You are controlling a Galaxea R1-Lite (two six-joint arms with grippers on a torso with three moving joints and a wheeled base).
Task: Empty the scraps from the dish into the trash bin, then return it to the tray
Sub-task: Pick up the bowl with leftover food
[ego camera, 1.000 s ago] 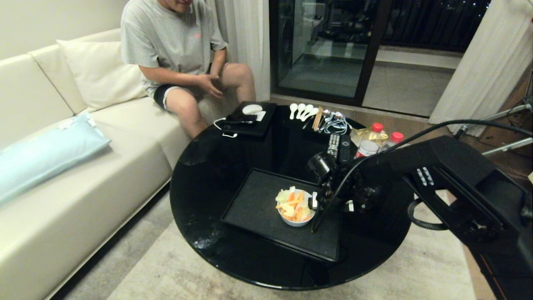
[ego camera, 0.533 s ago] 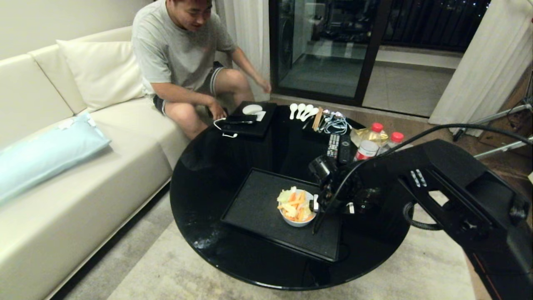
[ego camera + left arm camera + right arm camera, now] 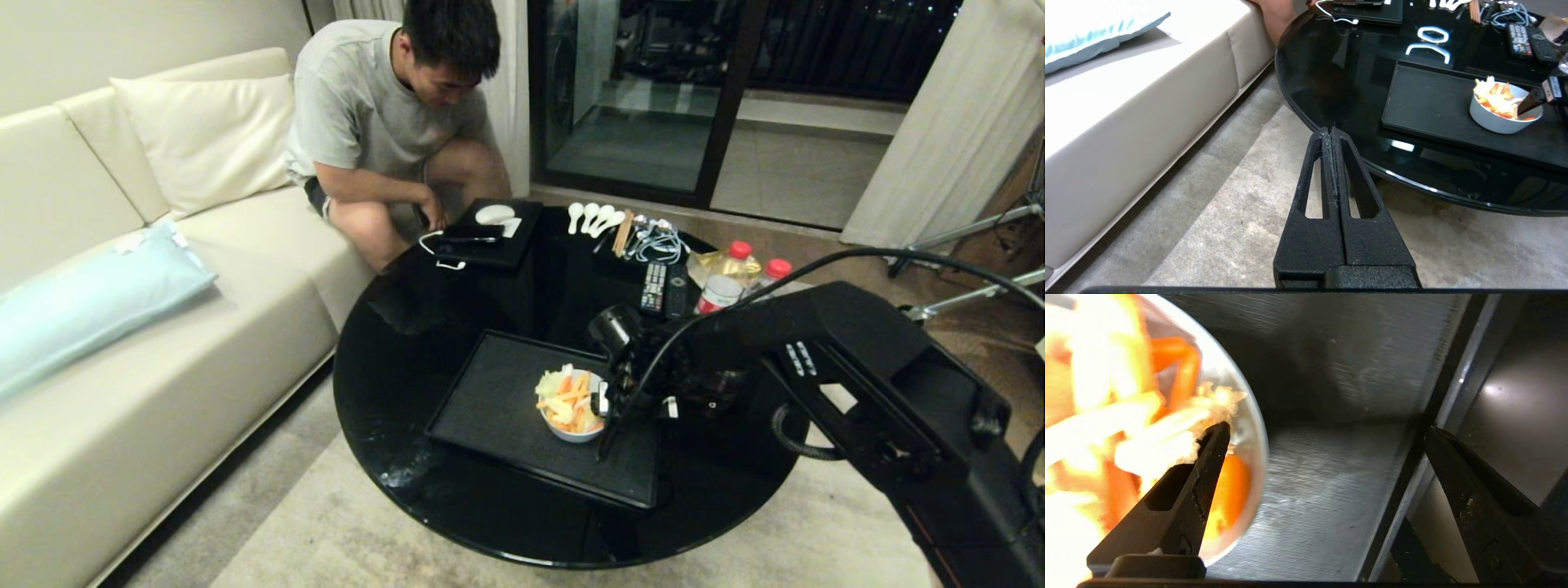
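Sofa [image 3: 122, 392], cream and smooth, with a pale blue cushion [image 3: 90, 298] and a cream pillow [image 3: 204, 135]; a person [image 3: 392, 122] in a grey shirt sits at its far end, bent toward the table. Left gripper [image 3: 1331, 134]: matte black, slotted fingers pressed flat together, hanging over the carpet [image 3: 1241, 212] just beside the table rim, well apart from the dish.

Table [image 3: 408, 343]: round, glossy black, reflective. On it lies the tray [image 3: 490, 408], a flat black rectangle with a low raised rim and a matte, grained surface. The dish [image 3: 569, 425], a small deep white bowl of smooth ceramic, stands on the tray toward its right half. It holds the scraps [image 3: 565, 392]: orange sticks mixed with pale yellow and light green pieces, heaped above the rim. The trash bin is in no view.

Right gripper [image 3: 608, 408]: black fingers spread wide, holding nothing. One fingertip [image 3: 1216, 437] is over the inside of the dish at its rim, among the scraps; the other [image 3: 1437, 441] stands outside, over the tray's edge. Whether the inner tip touches the rim cannot be told.

Far side of the table: a thick black slab [image 3: 494, 233] bearing a white oval object; white spoons [image 3: 592, 216]; tangled cables [image 3: 657, 241]; two remotes [image 3: 663, 287]; two clear bottles [image 3: 739, 278] with red caps.
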